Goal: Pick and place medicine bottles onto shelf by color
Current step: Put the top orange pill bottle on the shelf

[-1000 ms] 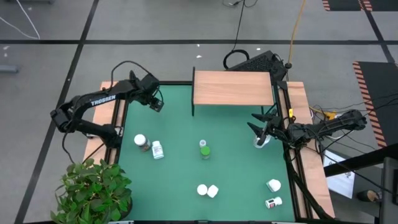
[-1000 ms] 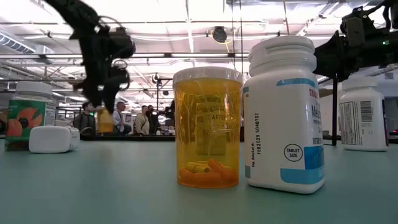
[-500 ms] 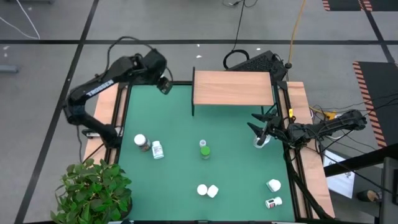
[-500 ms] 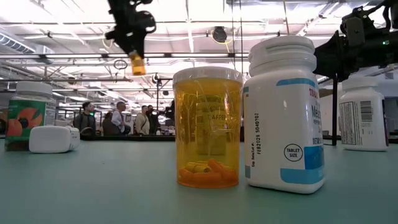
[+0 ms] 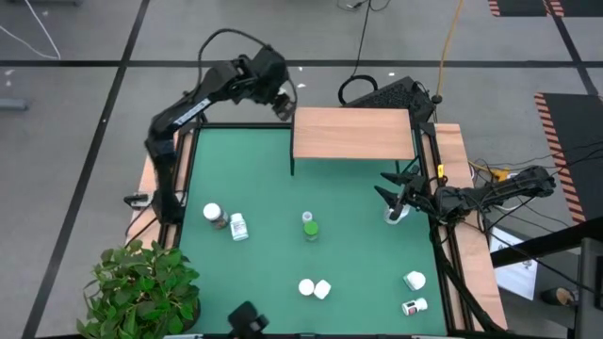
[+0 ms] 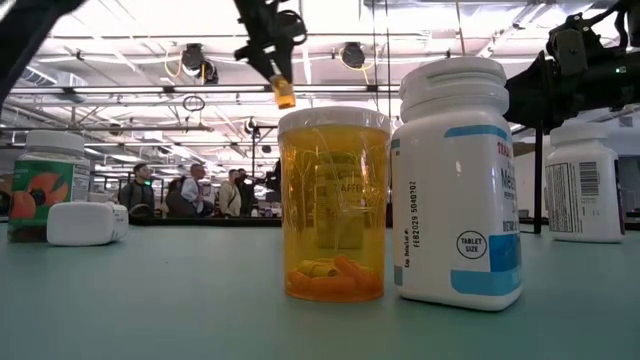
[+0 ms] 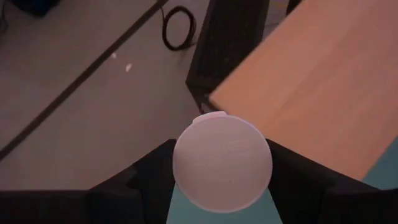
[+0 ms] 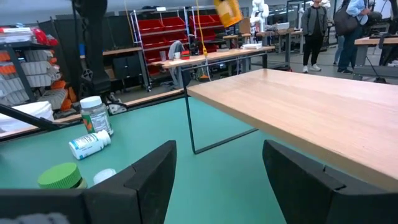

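Left gripper (image 5: 281,102) clamped on an orange bottle (image 6: 284,94), raised beside the shelf's (image 5: 353,133) far left corner. Right gripper (image 5: 394,196) open above a white bottle (image 5: 397,214) near the table's (image 5: 273,188) right edge.

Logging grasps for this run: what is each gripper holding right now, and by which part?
The left gripper holds a small orange bottle by its sides below the white cap, near the shelf corner. The right gripper holds nothing.

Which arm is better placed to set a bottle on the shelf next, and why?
Left. The left gripper already holds an orange bottle raised beside the shelf corner. The right gripper hangs low over the green table, holding nothing.
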Robot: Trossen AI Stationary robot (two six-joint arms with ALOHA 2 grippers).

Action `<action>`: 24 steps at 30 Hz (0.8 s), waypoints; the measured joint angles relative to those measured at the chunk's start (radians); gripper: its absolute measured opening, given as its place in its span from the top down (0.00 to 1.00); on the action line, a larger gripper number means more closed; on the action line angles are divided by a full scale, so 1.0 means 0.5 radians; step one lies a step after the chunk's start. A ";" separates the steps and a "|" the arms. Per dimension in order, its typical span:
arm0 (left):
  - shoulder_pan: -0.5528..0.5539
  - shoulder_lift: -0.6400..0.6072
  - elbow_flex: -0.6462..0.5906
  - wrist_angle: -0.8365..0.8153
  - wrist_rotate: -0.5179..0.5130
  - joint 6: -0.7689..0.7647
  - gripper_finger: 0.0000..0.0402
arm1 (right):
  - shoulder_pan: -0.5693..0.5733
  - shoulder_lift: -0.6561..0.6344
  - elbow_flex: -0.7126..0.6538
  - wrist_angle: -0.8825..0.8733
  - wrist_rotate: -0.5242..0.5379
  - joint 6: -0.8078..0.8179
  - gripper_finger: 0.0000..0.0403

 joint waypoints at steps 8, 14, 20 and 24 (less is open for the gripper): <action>-0.006 0.229 0.164 0.160 0.140 0.120 0.44 | 0.000 0.002 0.000 -0.007 0.000 0.030 0.42; -0.013 0.356 0.164 0.182 0.153 0.147 0.44 | 0.000 0.004 0.000 -0.015 0.000 0.037 0.42; -0.009 0.468 0.164 0.240 0.168 0.187 0.44 | 0.000 0.005 0.000 -0.021 0.001 0.044 0.42; -0.007 0.523 0.164 0.235 0.190 0.199 0.44 | 0.000 0.018 -0.001 -0.030 0.002 0.059 0.42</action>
